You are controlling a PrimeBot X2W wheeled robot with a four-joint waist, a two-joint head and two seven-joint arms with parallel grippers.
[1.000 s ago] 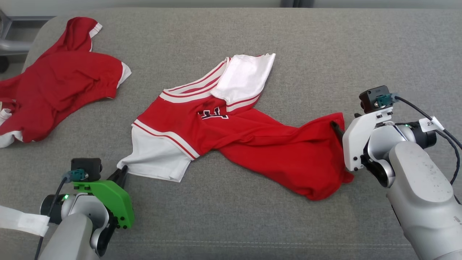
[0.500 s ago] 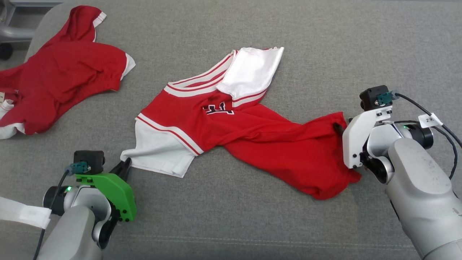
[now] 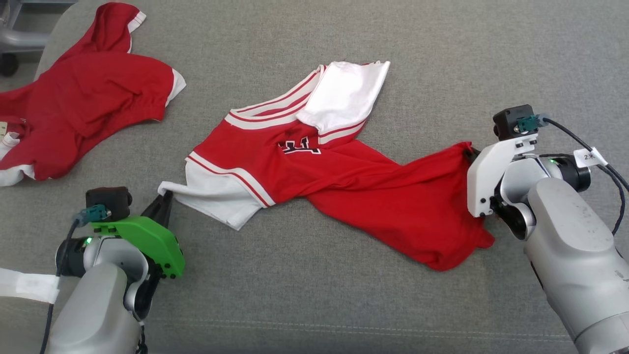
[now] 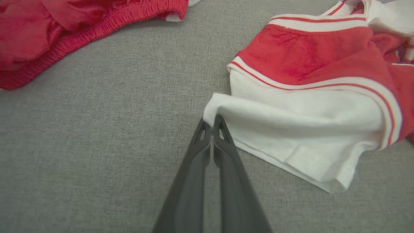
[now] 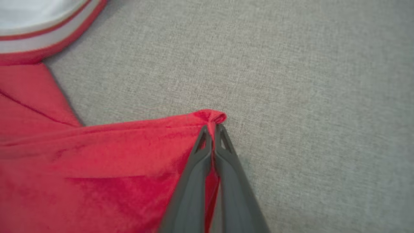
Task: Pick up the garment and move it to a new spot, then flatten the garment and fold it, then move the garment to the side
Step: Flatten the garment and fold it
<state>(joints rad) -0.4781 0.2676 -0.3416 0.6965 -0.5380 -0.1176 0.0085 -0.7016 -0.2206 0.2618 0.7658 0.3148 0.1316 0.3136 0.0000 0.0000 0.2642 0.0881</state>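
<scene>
My left tool (image 3: 164, 200) is pressed together, clamped on white sleeve corner of jersey (image 3: 354, 187), at jersey's 8 o'clock end. My right tool (image 3: 469, 152) is pressed together too, pinching red hem corner at jersey's 3 o'clock end. Jersey lies twisted across middle of grey cushion (image 3: 442, 59): second white sleeve at 12, red body bunched toward 4. Second red garment (image 3: 88, 98) lies well apart at 10 o'clock, near cushion edge.

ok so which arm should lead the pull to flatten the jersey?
Right, probably. The right gripper is shut on the red corner of the jersey, beside its bunched, twisted half, with bare grey surface beyond. The left gripper only pinches a white corner.
</scene>
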